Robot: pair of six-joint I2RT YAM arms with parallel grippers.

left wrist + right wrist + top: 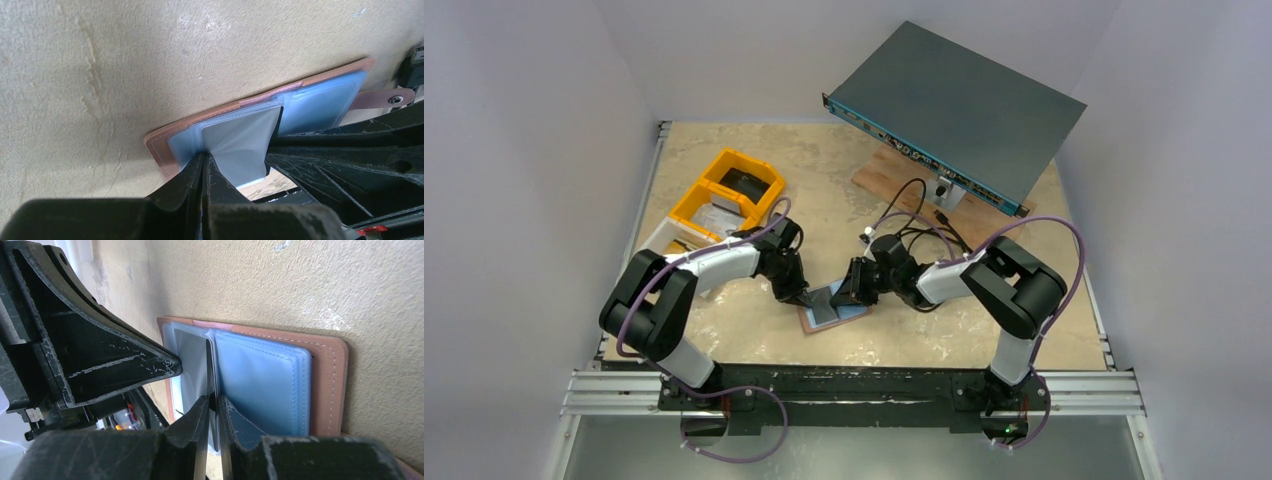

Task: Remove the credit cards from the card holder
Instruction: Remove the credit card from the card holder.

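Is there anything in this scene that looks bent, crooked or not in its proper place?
Yes. In the open card holder, one pale grey leaf is lifted and bent, pinched by the left gripper. Card or sleeve, I cannot tell.

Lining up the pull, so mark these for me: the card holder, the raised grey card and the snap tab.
card holder (157, 150), left wrist view, tan leather corner
card (240, 142), left wrist view, middle of its grey face
snap tab (375, 100), left wrist view, strap beside the stud
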